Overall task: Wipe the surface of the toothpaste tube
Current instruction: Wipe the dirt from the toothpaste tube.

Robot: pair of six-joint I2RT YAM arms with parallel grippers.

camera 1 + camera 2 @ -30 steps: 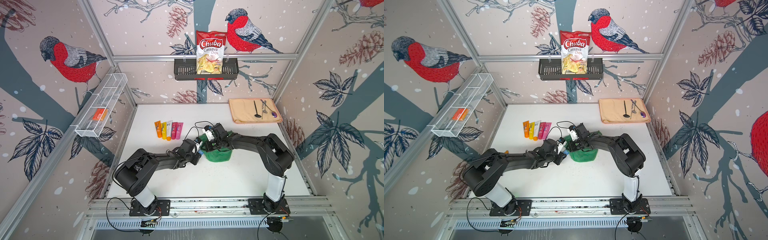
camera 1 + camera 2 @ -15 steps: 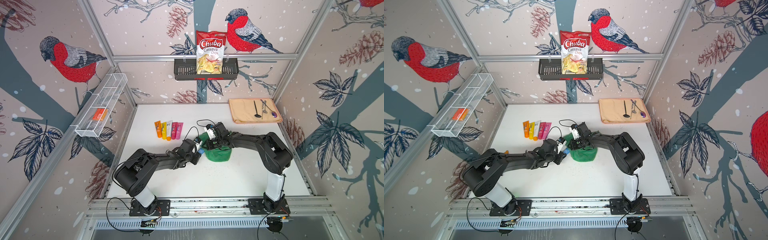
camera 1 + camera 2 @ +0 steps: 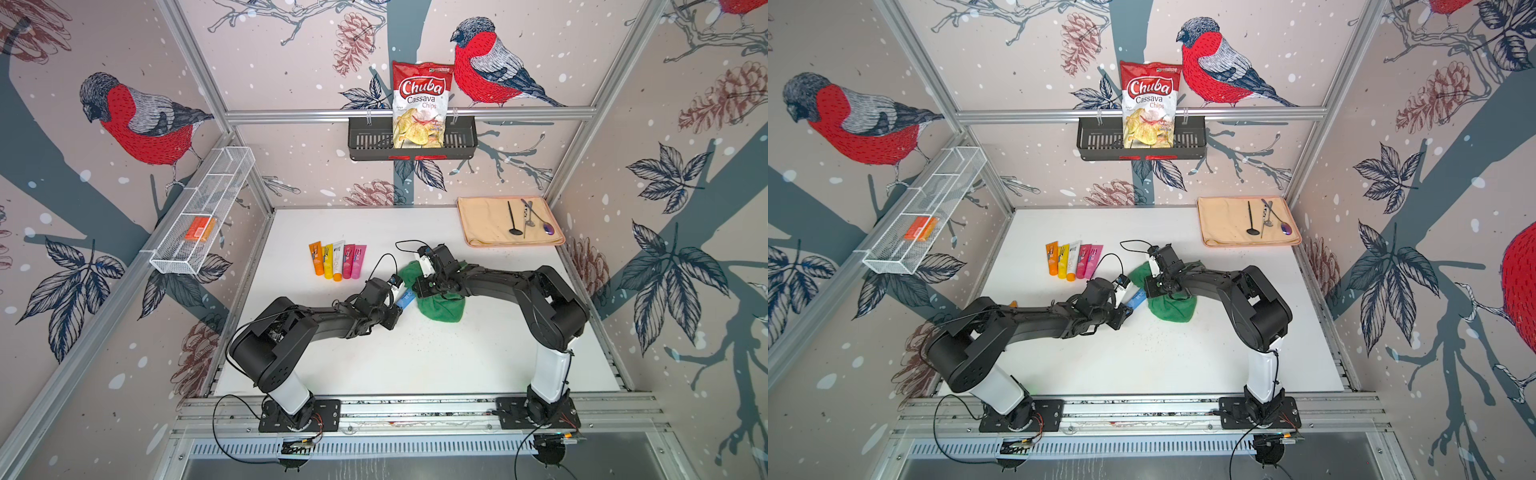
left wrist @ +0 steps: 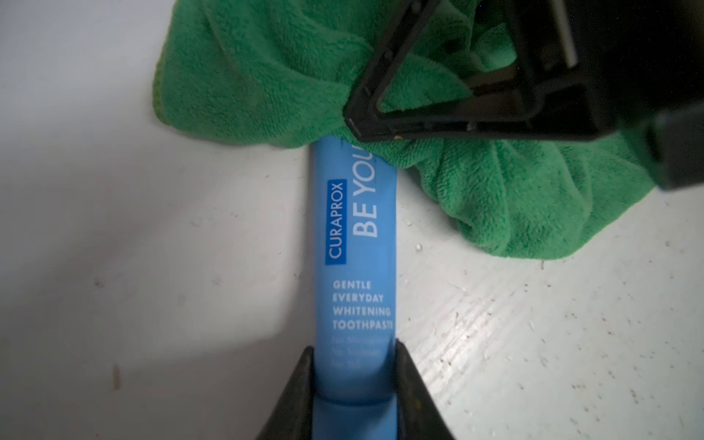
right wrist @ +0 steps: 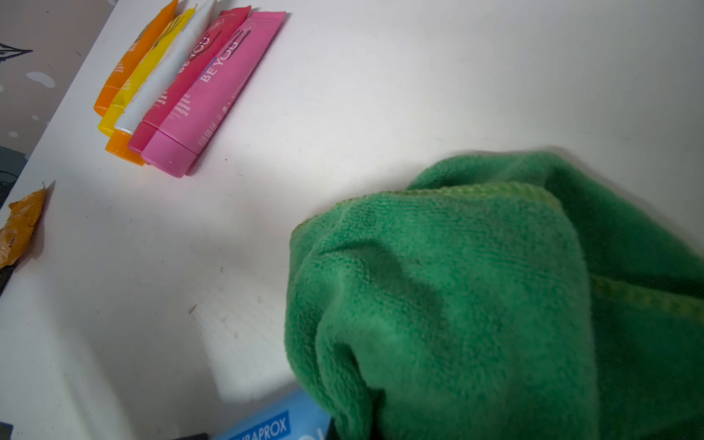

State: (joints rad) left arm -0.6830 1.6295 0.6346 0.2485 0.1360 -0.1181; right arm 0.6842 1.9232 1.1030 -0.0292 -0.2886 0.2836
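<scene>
The left hand [image 4: 354, 352] pinches the blue toothpaste tube [image 4: 356, 247] in the middle of the bench [image 4: 114, 228], maybe by its stiff cap end, a good hold. The right hand [image 4: 358, 124] squeezes a green cloth [image 4: 266, 68] on it. The tube looks light, squishy and slippery.

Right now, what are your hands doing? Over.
Left gripper shut on blue toothpaste tube. Right gripper shut on green cloth, draped over tube's end. Other tubes well aside.

Tube [image 4: 356, 266]: 6; cloth [image 3: 442, 309]: 2; utensil [image 3: 515, 231]: maybe 3.
</scene>
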